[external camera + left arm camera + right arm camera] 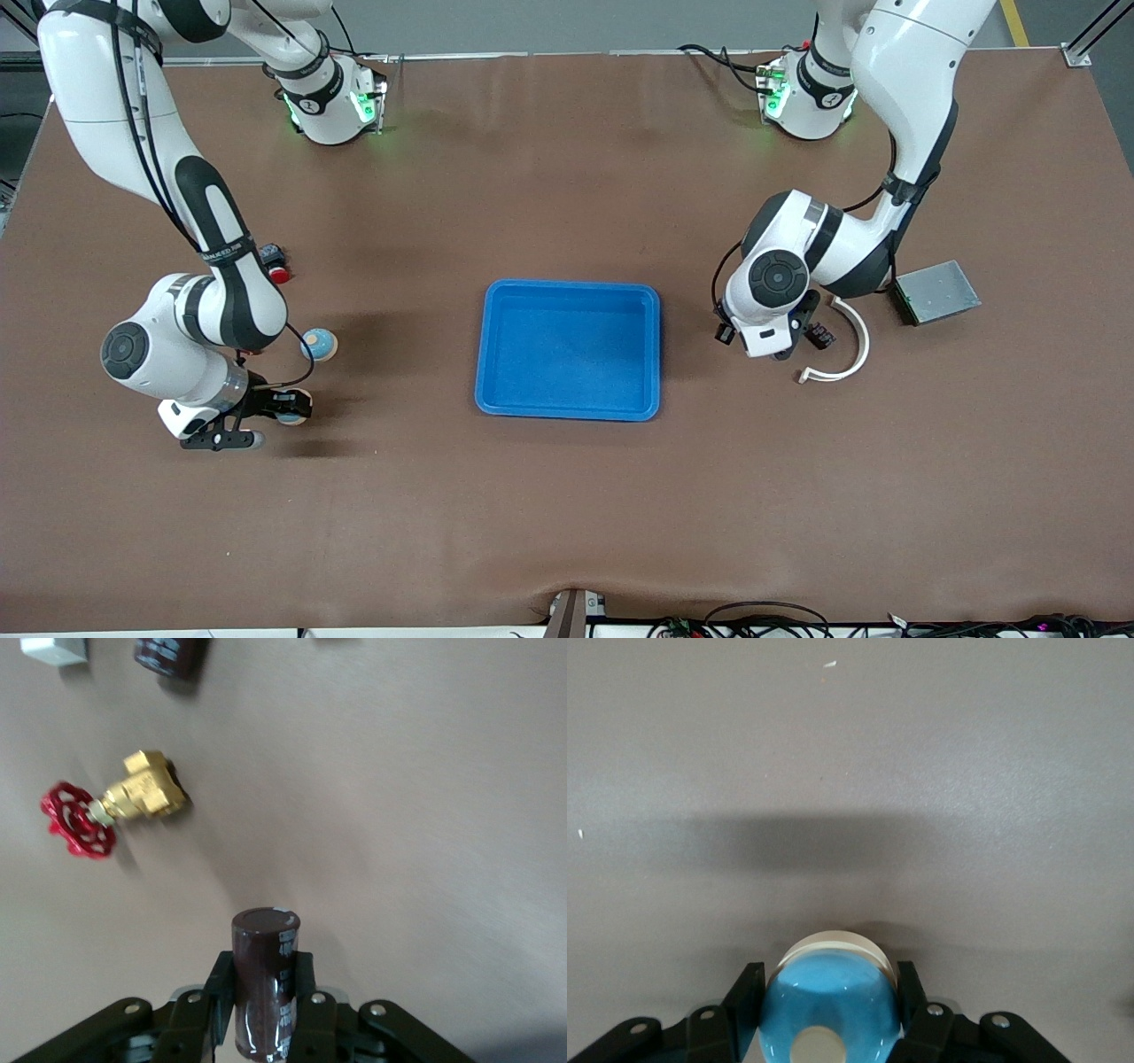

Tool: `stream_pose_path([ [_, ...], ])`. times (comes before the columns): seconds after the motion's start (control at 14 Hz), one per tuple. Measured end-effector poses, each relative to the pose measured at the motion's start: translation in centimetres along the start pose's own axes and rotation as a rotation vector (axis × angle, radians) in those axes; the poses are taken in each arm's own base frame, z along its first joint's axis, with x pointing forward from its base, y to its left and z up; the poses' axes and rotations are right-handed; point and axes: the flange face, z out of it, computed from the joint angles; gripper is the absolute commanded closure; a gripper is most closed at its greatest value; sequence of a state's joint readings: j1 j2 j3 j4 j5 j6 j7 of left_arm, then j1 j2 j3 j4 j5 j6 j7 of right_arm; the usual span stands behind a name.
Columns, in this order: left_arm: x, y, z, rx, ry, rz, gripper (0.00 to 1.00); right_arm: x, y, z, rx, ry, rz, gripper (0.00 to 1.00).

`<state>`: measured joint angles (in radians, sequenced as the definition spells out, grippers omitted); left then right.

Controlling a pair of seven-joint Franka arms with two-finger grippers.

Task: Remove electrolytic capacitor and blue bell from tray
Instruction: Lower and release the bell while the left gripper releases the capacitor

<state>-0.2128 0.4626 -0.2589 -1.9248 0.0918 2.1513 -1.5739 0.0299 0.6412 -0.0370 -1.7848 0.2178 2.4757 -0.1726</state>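
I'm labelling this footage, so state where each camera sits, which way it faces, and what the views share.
Front view: high across the table, facing both arm bases; shows both arms, the blue tray, a white curved piece.
Left wrist view: on the left arm, looking past the left gripper, shut on a brown capacitor, toward a brass valve.
Right wrist view: on the right arm, looking past the right gripper, shut on a blue bell.
Shared: the brown table.

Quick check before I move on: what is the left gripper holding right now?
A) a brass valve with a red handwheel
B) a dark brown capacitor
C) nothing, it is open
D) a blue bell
B: in the left wrist view the left gripper is shut on the dark brown capacitor; the brass valve lies apart on the table.
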Motion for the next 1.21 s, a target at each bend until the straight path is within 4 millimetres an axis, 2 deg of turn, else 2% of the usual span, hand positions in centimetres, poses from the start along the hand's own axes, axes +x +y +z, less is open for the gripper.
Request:
stream_pose_path([
  [0.29,-3.0,2.4,-2.8,-0.066,-0.043,-0.058,1.0,-0.7,0.2,0.8,-0.007,0.011,0.001,1.0],
  [0.5,-3.4,3.3,-2.1,-0.062,-0.049,-0.074,1.0,-0.9,0.3,1.1,-0.01,0.017,0.002,1.0],
  [0.71,-1.6,3.4,0.8,-0.018,-0.011,-0.069,1.0,-1.5,0.4,1.7,-0.016,0.031,0.003,1.0],
  [1.07,4.9,2.0,4.8,0.052,0.104,-0.056,1.0,-1.7,-0.1,2.0,-0.013,0.028,-0.002,1.0],
  [1.21,5.3,1.9,5.4,0.062,0.102,-0.057,1.0,-1.7,-0.4,2.0,-0.012,0.028,-0.006,1.0],
])
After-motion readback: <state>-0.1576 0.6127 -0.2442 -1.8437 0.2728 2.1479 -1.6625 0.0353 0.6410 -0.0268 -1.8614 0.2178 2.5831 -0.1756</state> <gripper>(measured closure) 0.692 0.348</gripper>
